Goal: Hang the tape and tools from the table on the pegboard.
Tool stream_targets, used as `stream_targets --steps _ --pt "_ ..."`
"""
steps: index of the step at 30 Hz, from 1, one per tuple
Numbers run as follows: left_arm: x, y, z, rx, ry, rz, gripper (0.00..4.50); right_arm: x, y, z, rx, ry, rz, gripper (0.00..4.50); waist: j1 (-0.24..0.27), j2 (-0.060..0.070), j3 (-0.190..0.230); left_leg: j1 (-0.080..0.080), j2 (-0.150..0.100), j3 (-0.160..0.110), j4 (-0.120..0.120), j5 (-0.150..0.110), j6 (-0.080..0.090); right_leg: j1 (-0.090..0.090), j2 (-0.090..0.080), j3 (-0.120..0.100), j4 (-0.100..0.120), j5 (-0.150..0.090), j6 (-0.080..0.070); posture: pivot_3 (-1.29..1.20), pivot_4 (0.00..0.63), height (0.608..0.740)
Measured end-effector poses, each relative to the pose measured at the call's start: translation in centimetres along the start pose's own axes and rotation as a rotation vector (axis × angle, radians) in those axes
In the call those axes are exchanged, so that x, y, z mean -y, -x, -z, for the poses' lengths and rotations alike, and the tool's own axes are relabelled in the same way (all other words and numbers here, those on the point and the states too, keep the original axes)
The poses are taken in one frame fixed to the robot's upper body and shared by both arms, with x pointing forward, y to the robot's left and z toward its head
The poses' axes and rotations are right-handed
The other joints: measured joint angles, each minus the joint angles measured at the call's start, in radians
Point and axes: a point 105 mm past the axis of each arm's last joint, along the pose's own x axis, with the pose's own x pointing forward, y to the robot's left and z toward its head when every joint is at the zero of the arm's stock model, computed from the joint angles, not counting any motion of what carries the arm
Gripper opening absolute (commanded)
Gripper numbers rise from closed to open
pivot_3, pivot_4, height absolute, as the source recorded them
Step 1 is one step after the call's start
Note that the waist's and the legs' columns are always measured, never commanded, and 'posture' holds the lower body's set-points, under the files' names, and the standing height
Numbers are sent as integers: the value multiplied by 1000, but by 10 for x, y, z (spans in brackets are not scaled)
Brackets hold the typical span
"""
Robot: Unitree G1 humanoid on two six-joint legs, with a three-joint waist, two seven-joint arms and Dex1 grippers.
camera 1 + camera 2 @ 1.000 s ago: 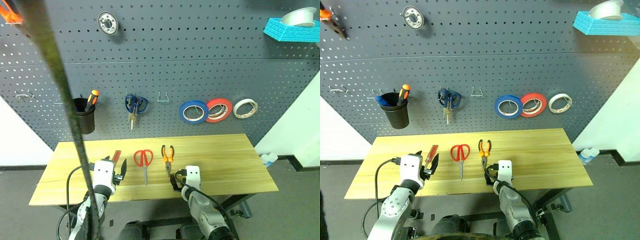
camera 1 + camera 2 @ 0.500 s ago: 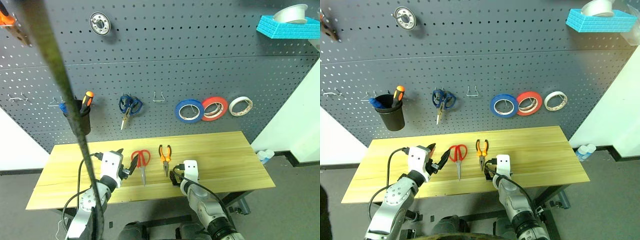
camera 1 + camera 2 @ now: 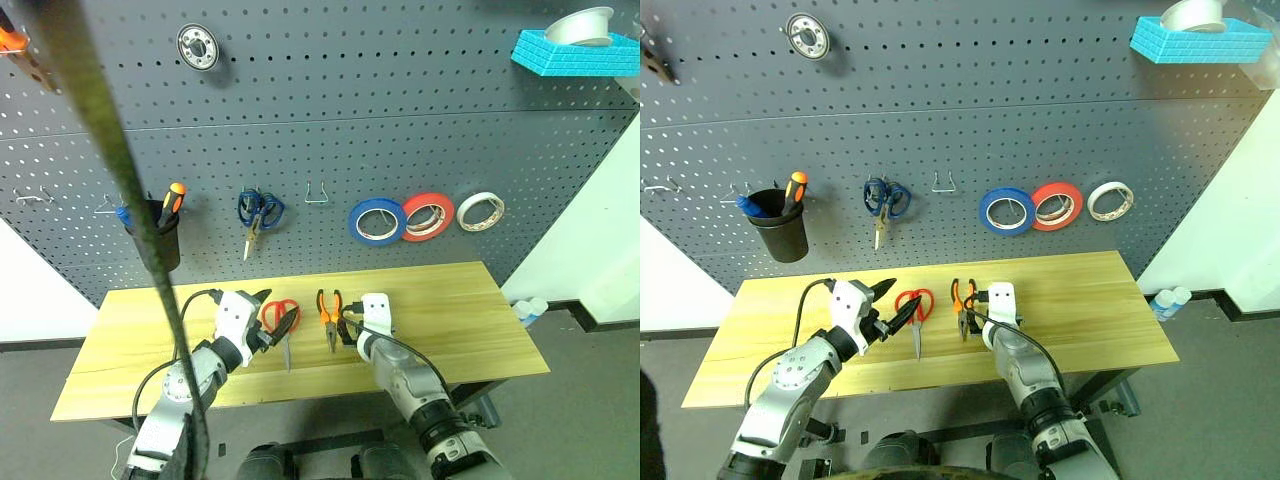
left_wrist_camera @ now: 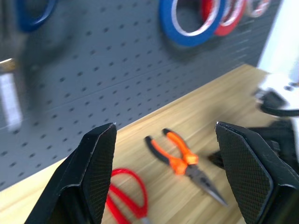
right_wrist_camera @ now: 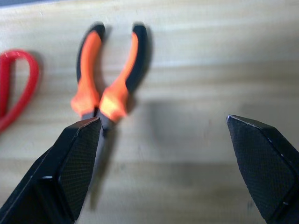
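Observation:
The orange-and-black pliers [image 3: 329, 311] and the red-handled scissors [image 3: 284, 322] lie side by side on the wood table [image 3: 450, 330]. My left gripper [image 3: 278, 306] hovers open and level well above the scissors' handles [image 4: 126, 196], pointing right toward the pliers [image 4: 180, 156]. Open as well, my right gripper [image 3: 346, 326] tilts down right beside the pliers [image 5: 107, 70], which lie ahead of one finger and not between the two. The blue tape [image 3: 376, 221] hangs on the pegboard [image 3: 400, 120].
On the pegboard hang a red tape roll [image 3: 430, 216], a white tape roll [image 3: 480, 211], blue-handled scissors [image 3: 258, 210] and a black cup [image 3: 160, 240] holding an orange-handled screwdriver. A bare hook [image 3: 318, 192] sits between them. A blue tray [image 3: 575, 50] is at the upper right.
My left gripper has swung right and risen, from the table's left part to over the red scissors. The right gripper has moved forward and up, beside the pliers.

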Motion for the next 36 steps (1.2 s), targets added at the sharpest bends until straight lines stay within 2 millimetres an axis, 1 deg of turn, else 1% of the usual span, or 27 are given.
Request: stream_targets --steps 8,13,18,20,21,22,23,24,25,26,27,28,29,30,31,34,36 --pt "9 -6 -8 12 2 132 3509 -6 -4 -35 19 46 11 4477 -5 0 0 0 0 0 0 0 0 0 0 0 0 0 0 -170 0 680" --pt "15 -10 -17 36 -3 218 3509 -12 -5 -64 46 83 17 4477 -17 0 0 0 0 0 0 0 0 0 0 0 1 0 0 -166 0 680" --pt "20 -13 -24 45 -6 305 3509 -17 -4 -89 56 121 33 4477 -26 0 0 0 0 0 0 0 0 1 0 0 1 0 0 -164 0 680" --pt "21 -14 -28 55 -12 337 3509 -16 -2 -100 66 138 43 4477 -26 0 0 0 0 0 0 1 0 1 0 0 1 0 0 -164 0 680" --pt "26 -57 -39 10 -54 448 3509 30 37 -108 229 128 -102 4477 53 1 3 -12 -8 -19 9 5 3 8 1 -8 -6 -2 6 -165 0 680" --pt "0 -71 -60 6 -123 399 3509 59 68 -113 293 204 -147 4477 65 5 9 -26 3 -13 21 6 2 9 9 0 -5 -7 13 -165 0 680" --pt "-35 -67 -74 -1 -173 306 3509 85 82 -118 305 236 -129 4477 60 3 9 -22 8 2 17 6 3 1 6 12 -4 -4 15 -165 0 680" --pt "-67 -59 -86 -5 -205 213 3509 110 98 -130 342 249 -78 4477 44 9 5 -19 7 8 13 5 5 4 3 18 -4 0 15 -165 0 680" --pt "-72 -60 -94 14 -210 195 3509 123 109 -140 376 259 -45 4477 28 10 3 -16 5 11 11 4 6 7 1 20 -4 0 16 -165 0 680" --pt "-65 -65 -95 30 -201 219 3509 121 115 -148 412 263 -61 4477 12 9 2 -10 6 15 7 4 7 11 1 23 -6 0 16 -165 0 680" --pt "-54 -70 -91 33 -178 255 3509 110 119 -153 440 269 -108 4477 0 6 3 -4 6 16 3 4 7 15 0 24 -7 0 16 -161 0 680" --pt "-38 -76 -81 20 -152 311 3509 95 120 -154 451 284 -169 4477 -9 2 4 -1 7 17 2 4 7 16 1 25 -7 0 16 -160 0 680" --pt "-29 -78 -73 5 -138 342 3509 86 121 -154 453 294 -210 4477 -16 0 5 -2 8 17 1 4 6 15 2 25 -7 0 16 -159 0 680" --pt "-26 -78 -66 -17 -126 356 3509 81 122 -154 454 299 -236 4477 -22 -1 6 -2 9 17 1 5 6 14 2 25 -7 0 16 -159 0 680" --pt "-29 -77 -63 -28 -127 348 3509 81 123 -154 452 301 -240 4477 -23 -1 6 -2 10 17 1 5 5 15 3 25 -6 0 16 -159 0 680" --pt "-39 -73 -65 -34 -146 318 3509 81 125 -156 448 313 -243 4477 -18 -1 6 -2 9 17 1 5 5 15 2 25 -7 0 16 -159 0 680" --pt "-39 -72 -66 -35 -147 316 3509 78 128 -158 448 329 -257 4477 -14 -2 6 -2 9 17 2 5 6 16 1 25 -7 0 16 -159 0 680"
